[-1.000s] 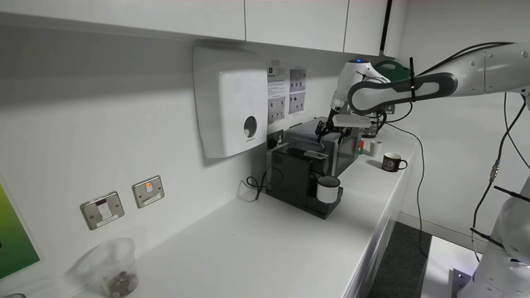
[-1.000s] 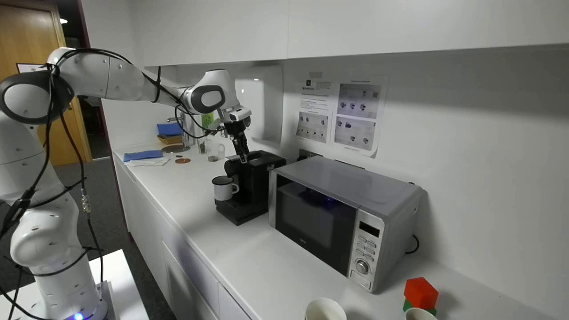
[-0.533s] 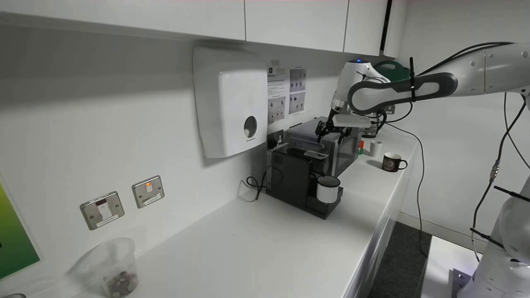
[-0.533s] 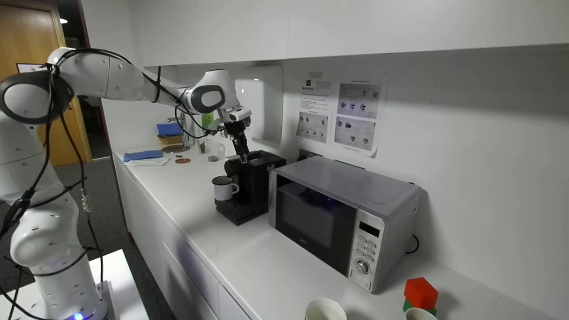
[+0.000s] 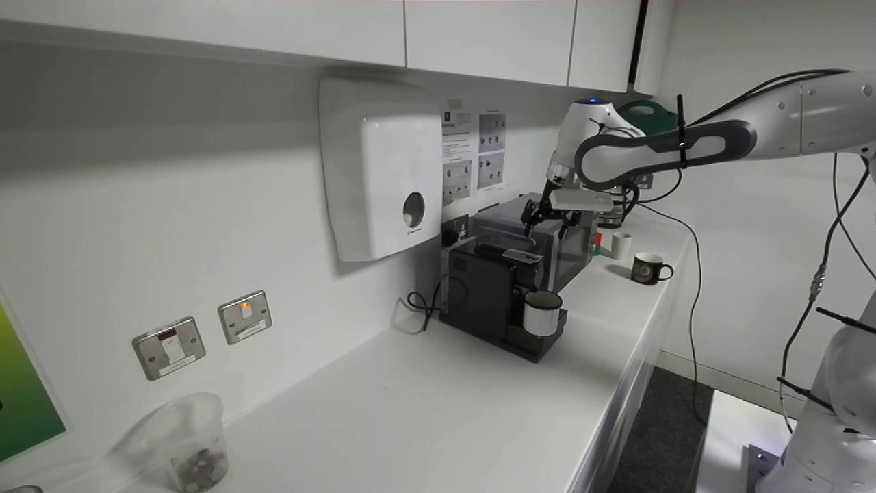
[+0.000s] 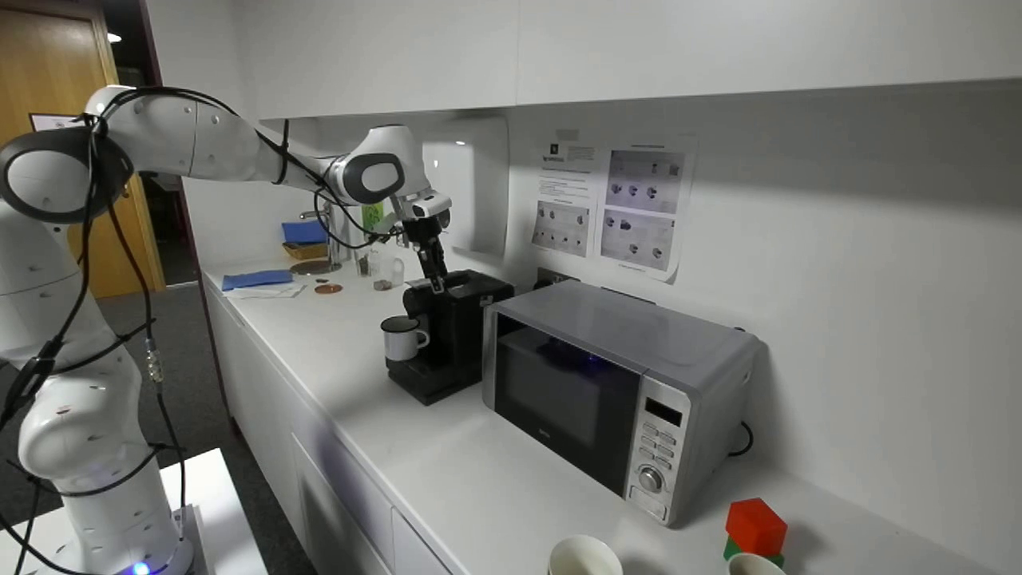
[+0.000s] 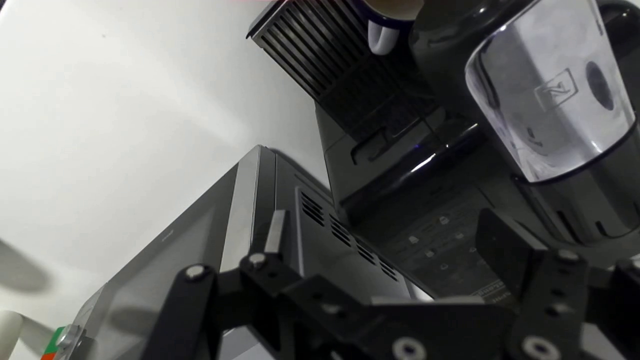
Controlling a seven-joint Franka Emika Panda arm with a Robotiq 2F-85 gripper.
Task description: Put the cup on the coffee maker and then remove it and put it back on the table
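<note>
While the gripper point(image 7: 384, 220) hung over the coffee maker point(image 5: 493, 294) with its jaws spread well apart, too awkwardly angled for me to judge whether they touched it, the white cup point(image 6: 399, 343) stood upright on the machine's ribbed tray point(image 7: 310, 40). A microwave point(image 6: 615, 391) crowded just beside the machine, and farther along the table point(image 5: 424, 424) stood a dark mug point(image 5: 645, 269), a pale mug point(image 5: 621, 246) and a red block point(image 6: 755, 525) atop a green block point(image 6: 730, 549).

"What stands on the white countertop point(image 5: 410, 418)?"
"The coffee maker point(image 5: 482, 298), a microwave point(image 6: 615, 391) just beside it."
"Farther along?"
"A dark mug point(image 5: 645, 270), near a white beaker point(image 5: 621, 246). Well apart, a clear container point(image 5: 195, 431)."
</note>
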